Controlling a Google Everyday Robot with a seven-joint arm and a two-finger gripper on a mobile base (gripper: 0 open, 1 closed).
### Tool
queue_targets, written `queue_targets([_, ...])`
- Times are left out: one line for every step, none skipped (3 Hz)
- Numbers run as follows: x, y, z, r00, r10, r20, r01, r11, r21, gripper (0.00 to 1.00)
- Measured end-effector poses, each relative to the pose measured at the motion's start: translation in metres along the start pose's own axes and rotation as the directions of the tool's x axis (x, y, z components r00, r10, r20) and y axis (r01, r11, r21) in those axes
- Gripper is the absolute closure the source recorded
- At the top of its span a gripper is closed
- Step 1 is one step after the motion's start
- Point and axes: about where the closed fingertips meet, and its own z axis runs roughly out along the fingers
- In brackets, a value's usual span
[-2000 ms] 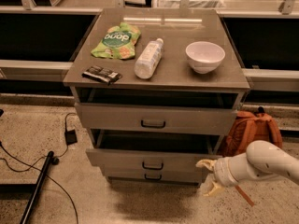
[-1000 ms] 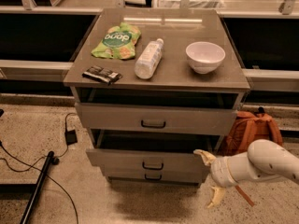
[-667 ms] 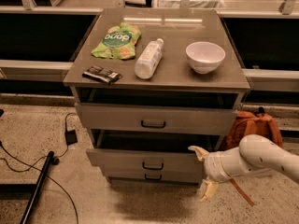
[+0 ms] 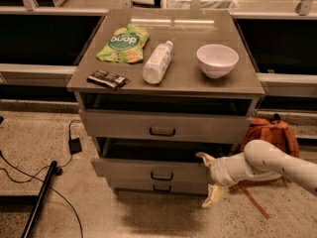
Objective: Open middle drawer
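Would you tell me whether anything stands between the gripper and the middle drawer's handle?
Nothing visible does. The open gripper sits at the right end of the middle drawer; only bare front separates it from the handle.

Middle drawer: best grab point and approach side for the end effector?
Grip the dark loop handle, centred on the flat front of the middle drawer, straight from the front: it is the only protrusion, and a central pull should keep the drawer square. The end effector sits open at the front's right end as seen, so it likely needs to shift inward.
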Motion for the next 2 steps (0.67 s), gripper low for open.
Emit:
queue_targets([0.021,-0.01,0.01,0.998,0.041,-0.037,-0.041,0.9991,0.001,0.0])
queue_targets([0.039,-0.016,0.014,0.994,0.075,-0.081,-0.075,0.9971,-0.003,0.01])
